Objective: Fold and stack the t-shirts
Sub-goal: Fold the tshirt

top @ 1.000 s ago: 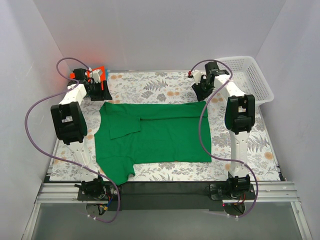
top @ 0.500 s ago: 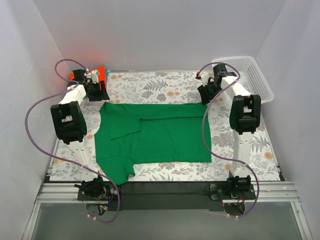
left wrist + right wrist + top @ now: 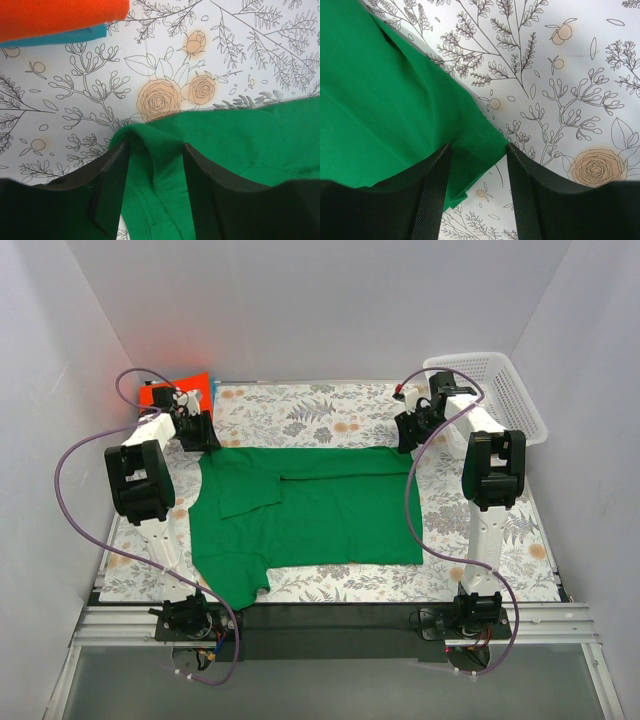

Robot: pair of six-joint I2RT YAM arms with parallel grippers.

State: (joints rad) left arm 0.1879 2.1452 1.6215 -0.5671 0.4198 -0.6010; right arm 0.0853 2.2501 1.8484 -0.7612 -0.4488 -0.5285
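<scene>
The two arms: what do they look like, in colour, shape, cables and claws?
The left arm and right arm have white links with boxy black joint housings. A greyish-purple cable loops loosely along each. The left claw and right claw each have two flat matte-black fingers.

The left gripper (image 3: pixel 199 434) and right gripper (image 3: pixel 406 434) have come down to the green t-shirt's (image 3: pixel 320 510) far corners.
</scene>
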